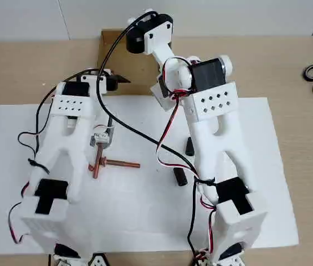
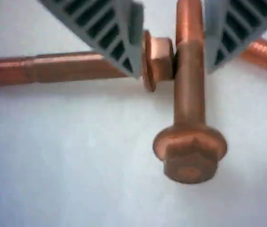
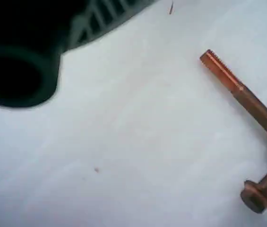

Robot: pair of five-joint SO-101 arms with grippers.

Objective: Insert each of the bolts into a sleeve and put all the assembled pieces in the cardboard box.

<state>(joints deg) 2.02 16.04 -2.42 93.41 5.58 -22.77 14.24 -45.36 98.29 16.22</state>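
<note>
The left end effector (image 2: 173, 52) stood with its jaws apart astride the bolt's (image 2: 190, 109) shank, but the second bolt's (image 2: 53, 68) head sat in the same gap, touching that shank. Closing there would likely pinch both, skewing the grip or dragging the second bolt along. The bolt lay on the paper (image 1: 145, 221), at 9 o'clock from the sleeves (image 1: 189, 145). Its long axis ran 12 to 6, head apparently toward 12.
</note>
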